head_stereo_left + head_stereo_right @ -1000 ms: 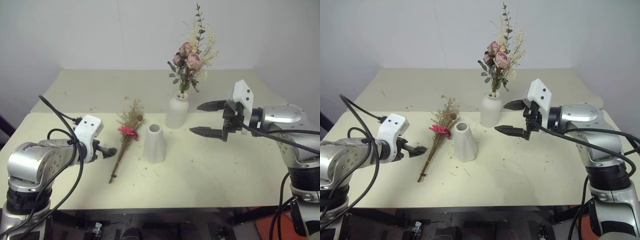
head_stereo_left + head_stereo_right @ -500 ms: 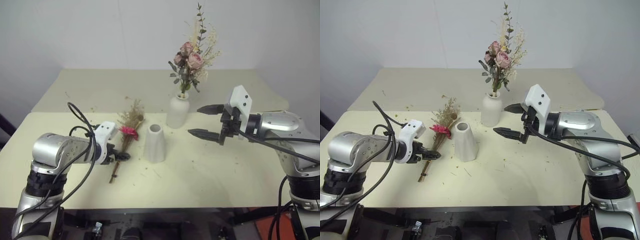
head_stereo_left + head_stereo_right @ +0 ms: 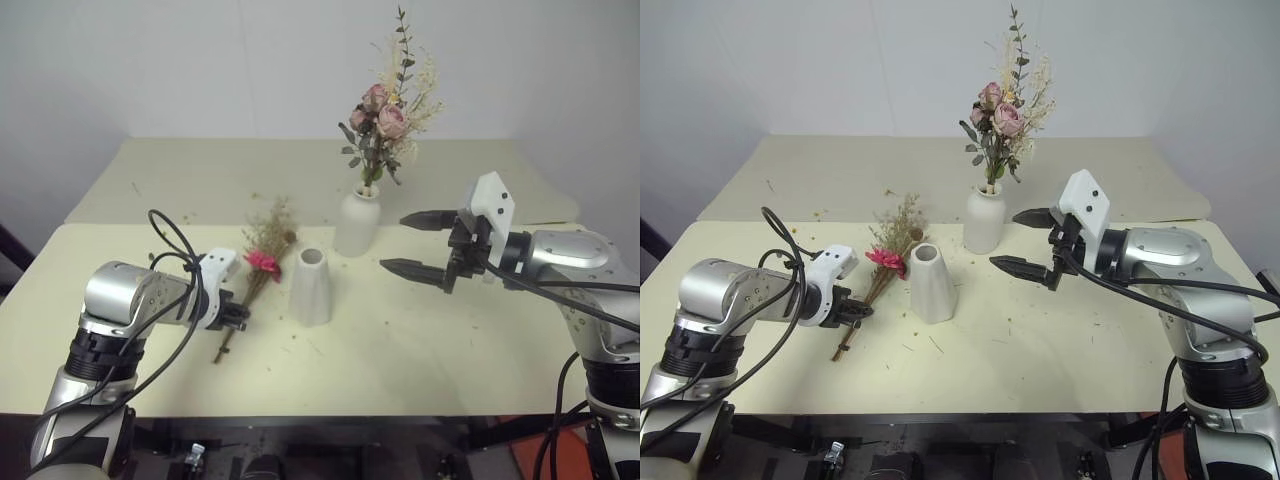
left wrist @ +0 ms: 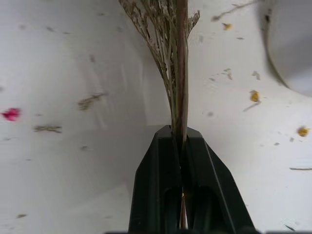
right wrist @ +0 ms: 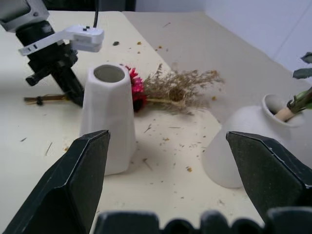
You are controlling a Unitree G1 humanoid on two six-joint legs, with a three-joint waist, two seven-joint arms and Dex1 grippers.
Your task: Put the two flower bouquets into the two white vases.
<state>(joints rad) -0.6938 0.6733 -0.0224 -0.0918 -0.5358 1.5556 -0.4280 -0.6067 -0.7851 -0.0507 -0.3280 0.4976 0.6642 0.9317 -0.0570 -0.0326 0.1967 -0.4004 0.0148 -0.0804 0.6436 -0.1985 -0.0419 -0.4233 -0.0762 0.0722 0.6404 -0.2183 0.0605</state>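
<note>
Matte cream table (image 3: 420, 350), littered with dry flecks. Pink rose bouquet (image 3: 385, 125) stands upright in bottle-shaped white vase (image 3: 357, 224). Right gripper (image 3: 425, 245) hovers beside it, black fingers spread wide, empty. Tapered cone vase (image 3: 309, 286) empty, matte. Magenta daisy bunch (image 3: 255, 275) lies flat beside cone; left gripper (image 3: 238, 315) pinched onto its thin stems.

The left gripper (image 3: 236, 317) sits right over the red bouquet's (image 3: 258, 277) stems, so the stretch of stems under its fingers is hidden. In the right wrist view the cone vase (image 5: 107, 117) blocks part of that bouquet's red flower, and the bottle vase (image 5: 246, 146) gets cut off by the right gripper's finger (image 5: 270, 165). In the left wrist view the cone vase is just a blurry white curve in the corner.
</note>
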